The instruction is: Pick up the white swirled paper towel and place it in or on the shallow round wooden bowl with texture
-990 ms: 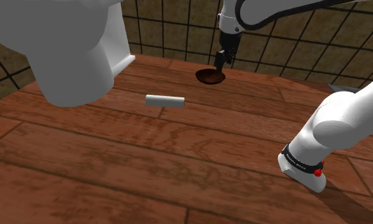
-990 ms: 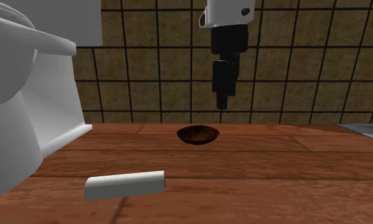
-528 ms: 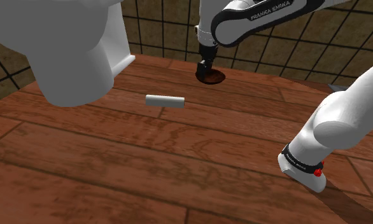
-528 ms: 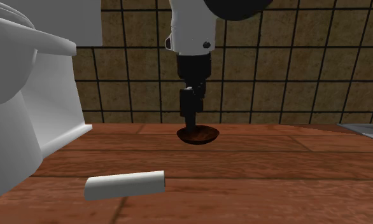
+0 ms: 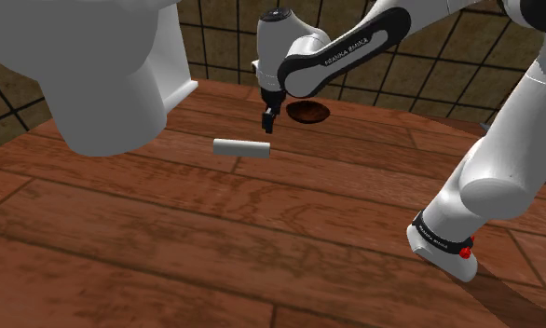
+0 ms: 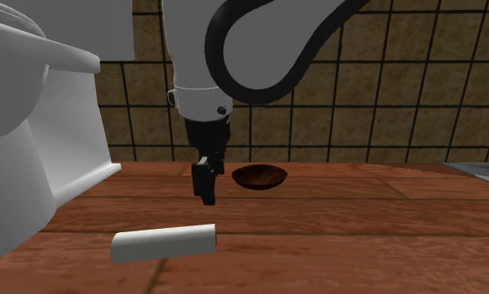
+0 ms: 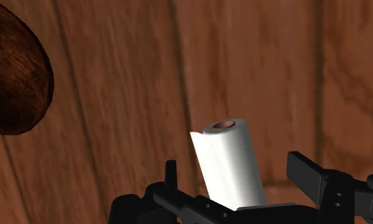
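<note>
The white paper towel roll (image 5: 241, 148) lies on its side on the wooden floor (image 5: 262, 233), also seen low in the second exterior view (image 6: 163, 242). The dark brown shallow wooden bowl (image 5: 310, 112) sits behind it near the tiled wall (image 6: 259, 177). My black gripper (image 5: 268, 119) hangs pointing down, just above the floor, between the bowl and the roll (image 6: 205, 192). In the wrist view the gripper (image 7: 239, 175) is open; the roll (image 7: 230, 165) shows between the spread fingers, untouched, with its cardboard core end facing the camera. The bowl (image 7: 13, 83) lies off to one side.
A large white toilet (image 5: 103, 65) fills the shoulder view's left and overhangs the floor (image 6: 26, 125). A brown tiled wall (image 6: 385, 92) closes the back. The arm's white base (image 5: 443, 242) stands at the shoulder view's lower right. A grey edge (image 6: 478, 170) shows at the far right.
The arm has swung from above the bowl toward the paper towel, leftward in both exterior views, and dropped lower. The roll and bowl have not moved.
</note>
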Available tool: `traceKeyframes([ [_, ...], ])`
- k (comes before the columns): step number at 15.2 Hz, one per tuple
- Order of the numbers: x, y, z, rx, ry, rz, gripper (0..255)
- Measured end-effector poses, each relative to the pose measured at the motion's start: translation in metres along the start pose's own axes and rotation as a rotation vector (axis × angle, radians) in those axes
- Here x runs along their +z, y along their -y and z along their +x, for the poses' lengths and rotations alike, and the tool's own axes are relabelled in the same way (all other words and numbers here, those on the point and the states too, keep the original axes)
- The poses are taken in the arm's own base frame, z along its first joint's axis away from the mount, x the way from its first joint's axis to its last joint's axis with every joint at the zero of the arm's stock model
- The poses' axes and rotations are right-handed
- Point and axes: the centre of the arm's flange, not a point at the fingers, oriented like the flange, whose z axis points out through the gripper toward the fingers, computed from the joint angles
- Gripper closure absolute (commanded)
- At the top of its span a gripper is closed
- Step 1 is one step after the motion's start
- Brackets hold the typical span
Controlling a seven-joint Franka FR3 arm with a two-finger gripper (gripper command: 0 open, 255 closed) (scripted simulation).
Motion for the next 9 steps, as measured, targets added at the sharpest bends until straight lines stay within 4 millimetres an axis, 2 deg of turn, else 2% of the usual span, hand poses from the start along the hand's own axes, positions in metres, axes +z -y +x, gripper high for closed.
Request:
traceKeyframes([
  [9,0.065,0.051,0.083,-0.210,-0.051,-0.055,0],
])
